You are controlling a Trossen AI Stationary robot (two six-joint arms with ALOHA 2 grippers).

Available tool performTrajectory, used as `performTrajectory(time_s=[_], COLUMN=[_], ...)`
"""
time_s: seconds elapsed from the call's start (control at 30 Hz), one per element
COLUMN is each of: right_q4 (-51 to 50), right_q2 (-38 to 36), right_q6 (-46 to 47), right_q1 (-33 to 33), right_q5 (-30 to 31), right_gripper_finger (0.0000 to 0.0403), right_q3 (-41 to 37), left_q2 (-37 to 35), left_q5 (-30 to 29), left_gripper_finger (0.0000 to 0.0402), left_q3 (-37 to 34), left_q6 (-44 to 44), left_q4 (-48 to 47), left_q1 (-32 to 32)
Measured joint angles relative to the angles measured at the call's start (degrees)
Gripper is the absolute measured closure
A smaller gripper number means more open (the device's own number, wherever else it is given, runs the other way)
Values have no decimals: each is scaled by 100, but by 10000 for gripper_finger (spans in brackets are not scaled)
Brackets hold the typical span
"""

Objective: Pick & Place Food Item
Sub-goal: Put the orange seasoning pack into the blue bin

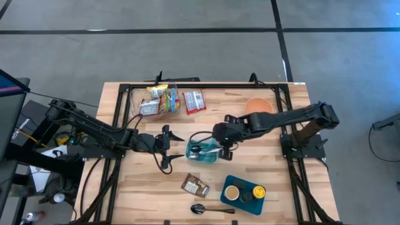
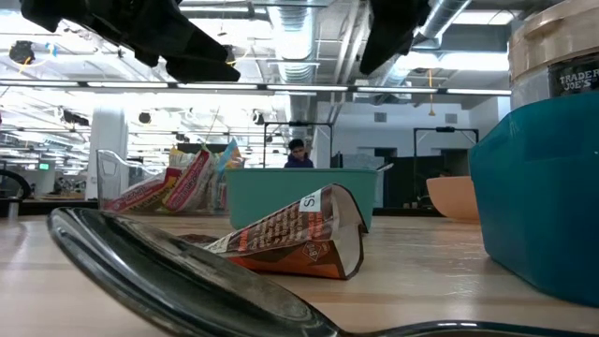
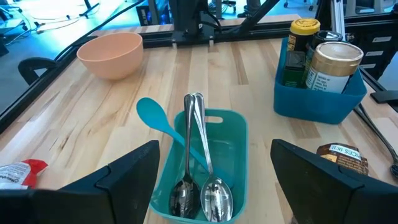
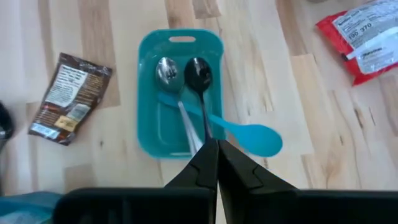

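The right gripper (image 4: 217,163), fingers pressed together and empty, hovers above the rectangular teal plastic tray (image 4: 149,134) holding two metal spoons (image 4: 198,74); the wide-open left gripper (image 1: 167,145) waits beside it, and a brown snack packet (image 1: 195,185) lies nearby.

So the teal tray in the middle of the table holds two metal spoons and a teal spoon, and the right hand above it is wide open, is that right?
Not quite: the right hand is shut, its fingers pressed together, as the right wrist view shows. The rest stands: the teal tray holds two metal spoons and a teal spoon.
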Motion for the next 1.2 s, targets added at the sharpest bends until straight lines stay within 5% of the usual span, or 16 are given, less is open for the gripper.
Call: performTrajectory(time_s=[0.67, 1.2], right_q4=[-589, 189], right_q2=[-182, -336], right_q6=[979, 1264], right_q1=[794, 668], right_q5=[738, 737], right_gripper_finger=[402, 402], right_q3=[-316, -1552], left_q2=[0, 0], left_q5=[-2, 0], left_gripper_finger=[101, 101], left_q3=[0, 0], left_q6=[-6, -1209], left_q4=[561, 562], left_q1=[0, 0])
